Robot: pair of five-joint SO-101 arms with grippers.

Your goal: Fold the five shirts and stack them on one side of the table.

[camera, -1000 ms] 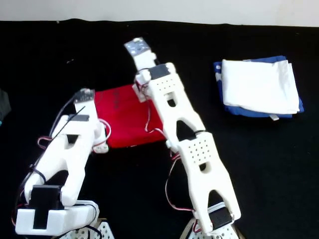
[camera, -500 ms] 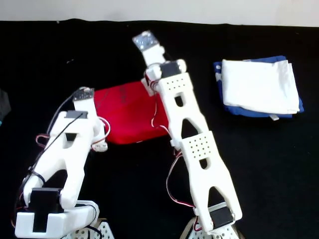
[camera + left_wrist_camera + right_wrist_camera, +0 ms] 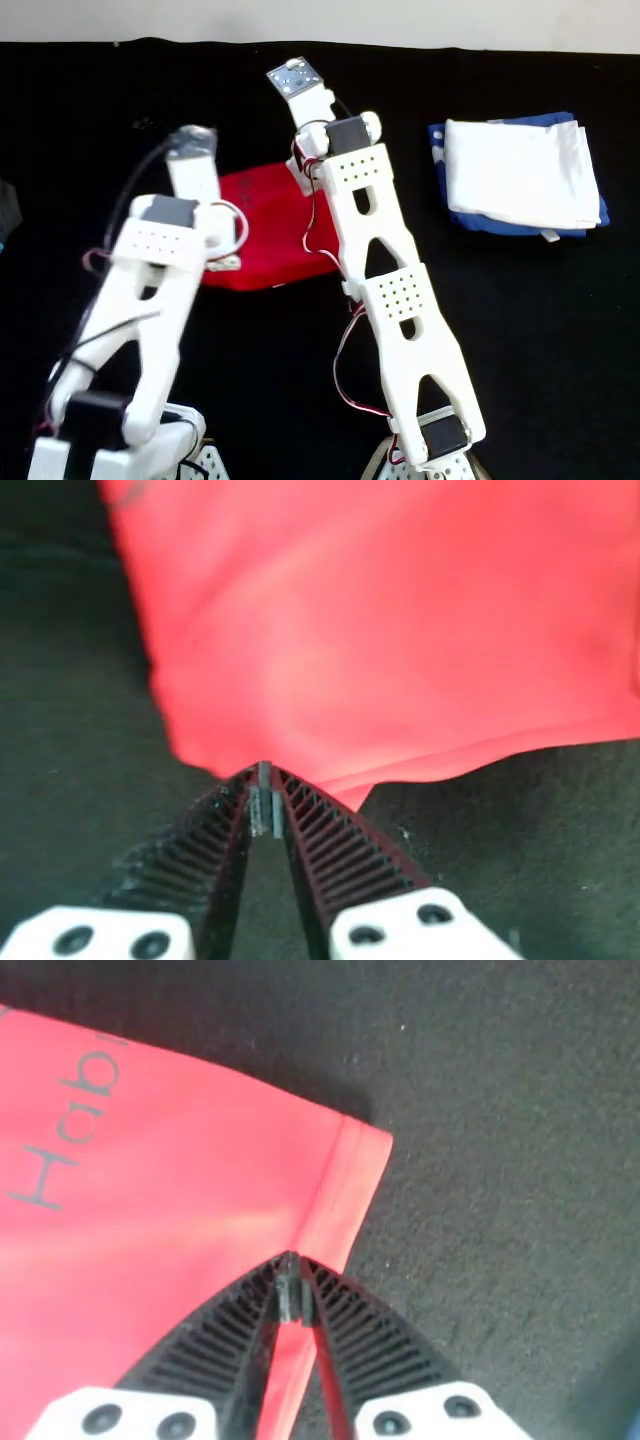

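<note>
A red shirt lies on the black table between the two arms. My left gripper is shut on the red shirt at a corner of its edge, fingertips pressed together. The right gripper is shut on the hem of the red shirt, close to another corner and beside grey lettering. In the high view the left arm stands raised over the shirt's left side. The right arm stretches over its right side and hides part of the cloth.
A stack with a folded white shirt on a folded blue one sits at the far right. The black table shows bare to the near right and far left. Both arm bases stand at the near edge.
The left arm has risen and swung toward the far side, dragging the shirt's left edge with it. The right arm shifted a little right and away, and the shirt moved with both.
</note>
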